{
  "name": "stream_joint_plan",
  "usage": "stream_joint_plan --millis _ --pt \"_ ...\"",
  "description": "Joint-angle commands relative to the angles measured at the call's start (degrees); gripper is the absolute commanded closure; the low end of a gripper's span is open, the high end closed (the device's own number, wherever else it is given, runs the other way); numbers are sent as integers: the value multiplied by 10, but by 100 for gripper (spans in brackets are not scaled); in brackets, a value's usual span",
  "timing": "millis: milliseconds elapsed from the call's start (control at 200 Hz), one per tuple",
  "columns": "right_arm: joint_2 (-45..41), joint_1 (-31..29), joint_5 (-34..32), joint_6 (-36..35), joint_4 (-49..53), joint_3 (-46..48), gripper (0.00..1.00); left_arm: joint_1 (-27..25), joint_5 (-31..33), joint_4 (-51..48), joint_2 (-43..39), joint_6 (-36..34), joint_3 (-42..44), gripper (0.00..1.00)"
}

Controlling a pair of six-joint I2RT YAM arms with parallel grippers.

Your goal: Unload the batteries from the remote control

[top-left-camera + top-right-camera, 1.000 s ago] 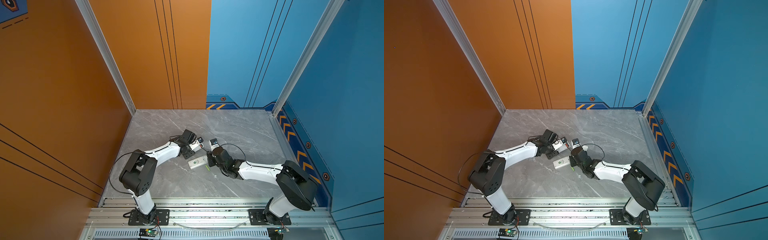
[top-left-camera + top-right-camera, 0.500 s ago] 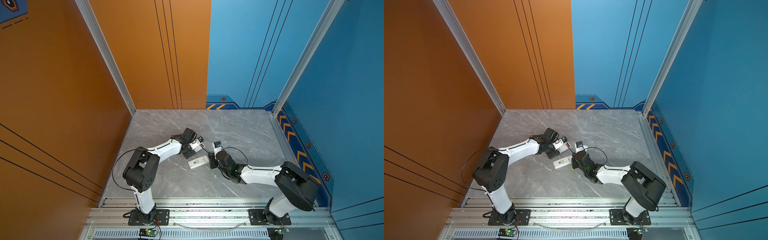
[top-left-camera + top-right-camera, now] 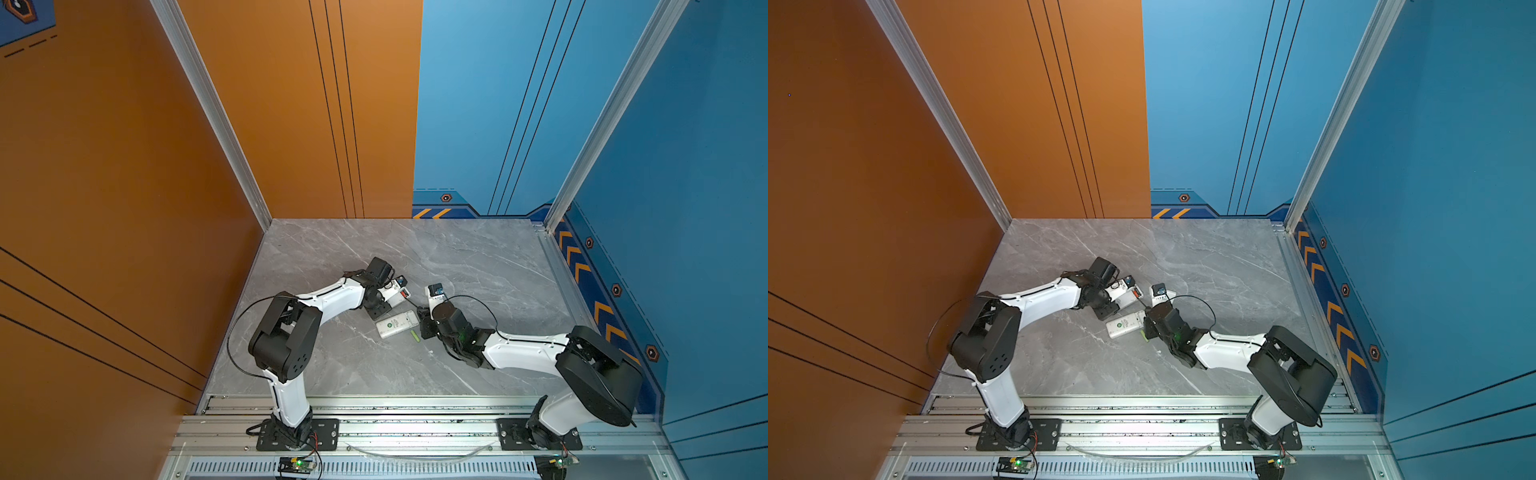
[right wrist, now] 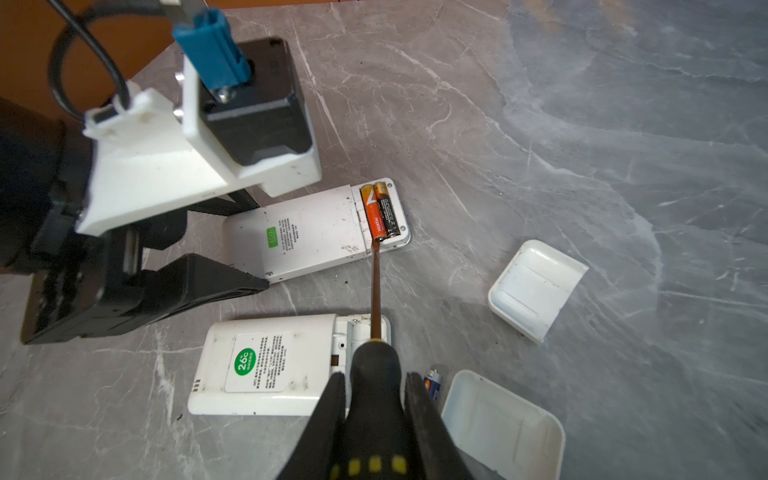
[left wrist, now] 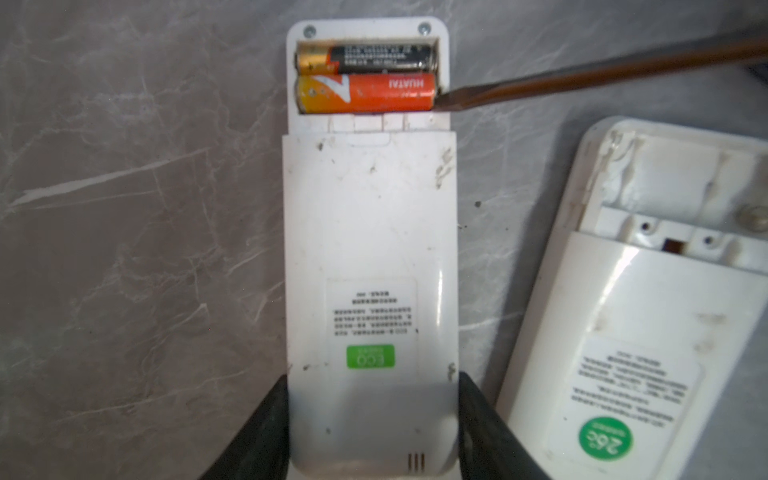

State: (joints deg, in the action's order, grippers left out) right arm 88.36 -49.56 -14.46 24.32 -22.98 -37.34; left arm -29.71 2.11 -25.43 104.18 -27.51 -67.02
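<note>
Across the grey surface, the left gripper is clamping the remote while the right gripper, squeezing the screwdriver, is probing the orange-red battery in its bay, wanting gentle upward leverage.

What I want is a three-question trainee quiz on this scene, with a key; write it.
1. True or false: the tip of the screwdriver is set against one end of the orange battery.
2. How many batteries sit in the remote clamped by the left gripper? A) none B) two C) four
3. Short answer: what is the right gripper shut on?
Key: 1 true; 2 B; 3 the screwdriver.
</note>
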Motion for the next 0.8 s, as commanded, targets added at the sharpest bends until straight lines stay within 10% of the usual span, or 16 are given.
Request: stream_joint_plan --millis 0,791 --pt "-14 -6 10 6 12 -10 100 -23 -71 -47 15 -22 -8 93" --pt "-41 0 -3 2 80 -21 100 -21 -41 -37 17 -13 -3 94"
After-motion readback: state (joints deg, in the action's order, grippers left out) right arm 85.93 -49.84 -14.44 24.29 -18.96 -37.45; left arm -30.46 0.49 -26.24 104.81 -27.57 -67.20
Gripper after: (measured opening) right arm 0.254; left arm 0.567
